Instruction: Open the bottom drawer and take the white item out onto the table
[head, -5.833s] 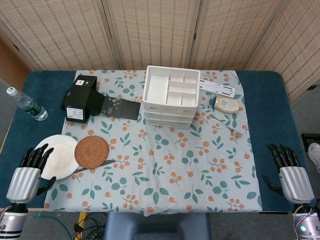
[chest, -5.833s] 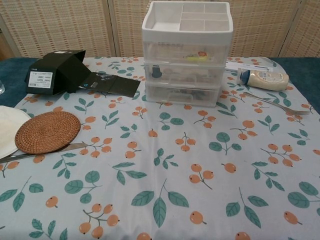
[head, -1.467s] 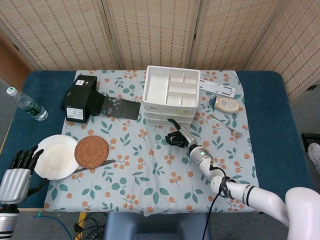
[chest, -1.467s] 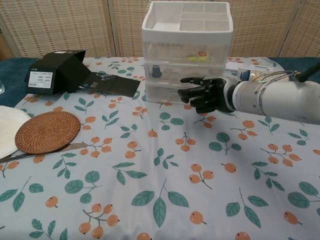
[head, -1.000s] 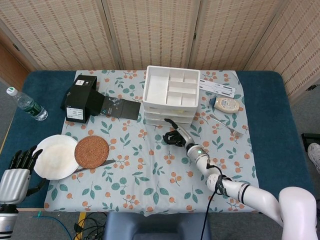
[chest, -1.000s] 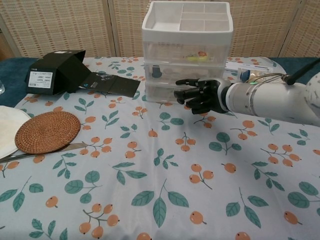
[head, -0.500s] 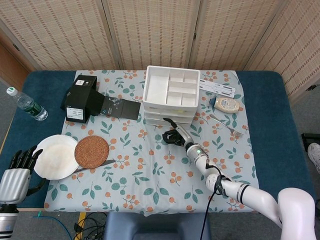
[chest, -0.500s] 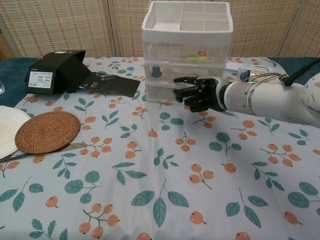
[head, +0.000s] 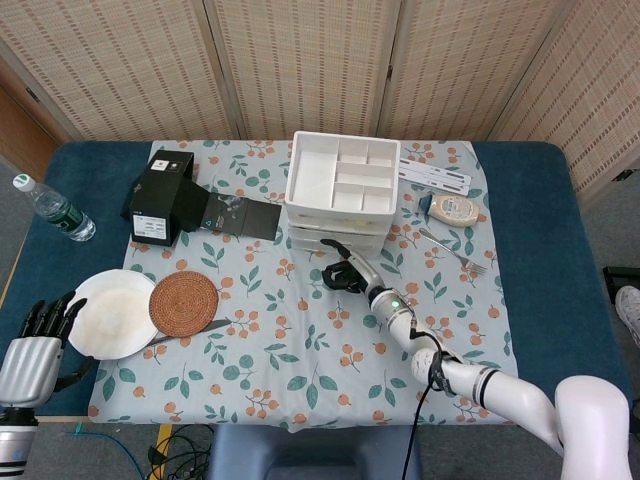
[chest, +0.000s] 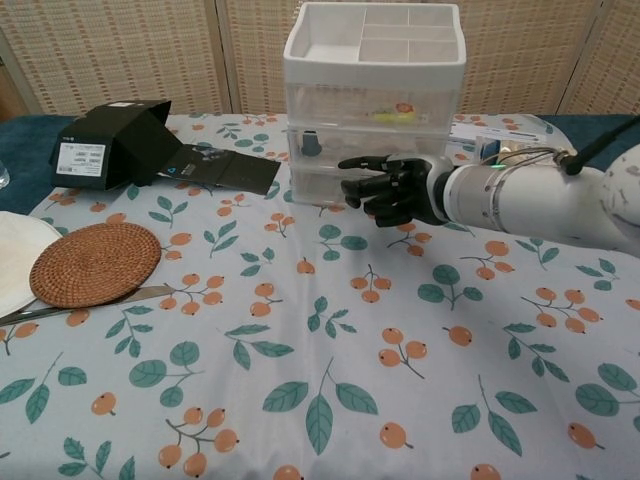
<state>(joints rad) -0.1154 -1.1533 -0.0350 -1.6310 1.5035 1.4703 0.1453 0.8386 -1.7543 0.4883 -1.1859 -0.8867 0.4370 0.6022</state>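
The white three-drawer unit (head: 340, 190) (chest: 370, 60) stands at the back middle of the flowered cloth, its middle drawer slightly open. The bottom drawer (chest: 322, 186) is translucent, and I cannot make out the white item inside it. My right hand (head: 345, 275) (chest: 390, 188) hovers right at the bottom drawer's front, thumb pointing left, fingers half curled and apart, holding nothing. Whether it touches the drawer is unclear. My left hand (head: 40, 345) is at the table's near left edge, fingers spread and empty; only the head view shows it.
A black box (head: 160, 195) with its flap open lies at the back left. A woven coaster (head: 184, 303), a plate (head: 105, 315) and a knife (head: 195, 330) are at the front left. A water bottle (head: 55, 208) lies far left. A squeeze bottle (head: 452, 208) and a fork (head: 455, 250) are right of the drawers.
My right hand has edged a little leftward and closer along the bottom drawer's front. The middle drawer has slid out slightly, and the left hand stays still.
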